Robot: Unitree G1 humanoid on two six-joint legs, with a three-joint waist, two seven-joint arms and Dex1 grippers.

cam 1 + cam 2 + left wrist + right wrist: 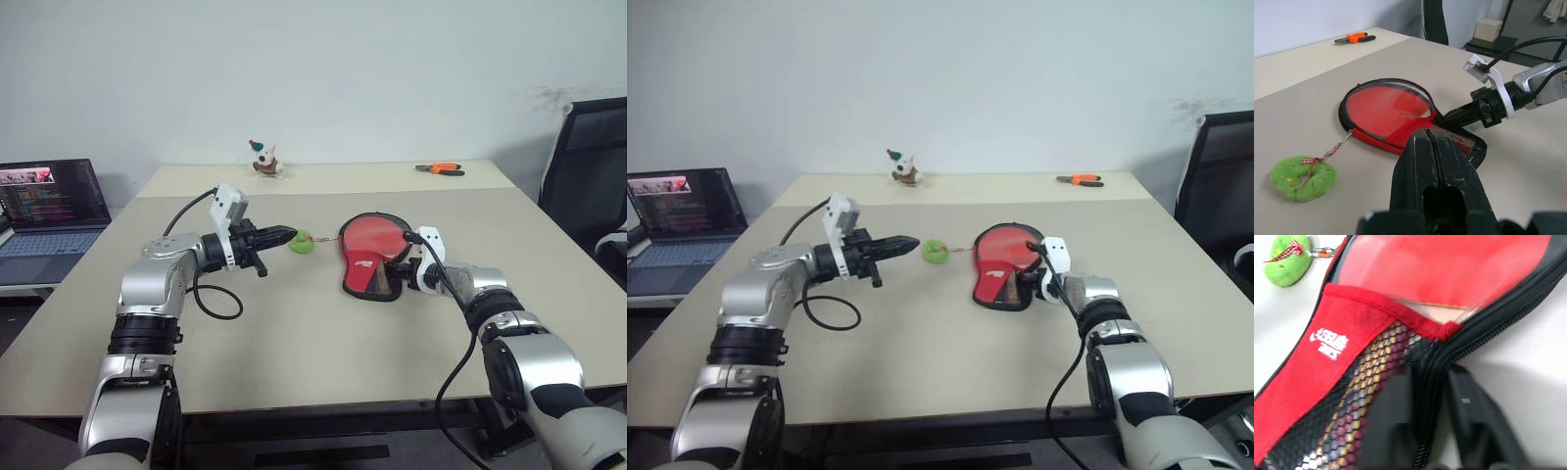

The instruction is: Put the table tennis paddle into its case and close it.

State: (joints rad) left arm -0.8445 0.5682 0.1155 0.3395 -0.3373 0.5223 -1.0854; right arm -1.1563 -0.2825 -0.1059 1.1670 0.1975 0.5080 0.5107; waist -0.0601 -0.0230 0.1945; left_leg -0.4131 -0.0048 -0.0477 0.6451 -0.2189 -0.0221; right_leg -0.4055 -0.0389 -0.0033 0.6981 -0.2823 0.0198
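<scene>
The paddle [1386, 105] already lies inside its case [364, 266], so the closing step is judged to be in hand. The right claw [400, 277] is pinched on the case's black zip edging at the handle end, its fingers straddling the rim in the right wrist view. The left claw [282, 236] is pressed together on nothing, held above the surface [294, 333] at nine o'clock of the case. Next, the zip would need to be drawn round the rim, probably with the case steadied. The case is red with a white logo and mesh pocket; a green felt charm [302, 242] hangs by a chain at its ten o'clock.
</scene>
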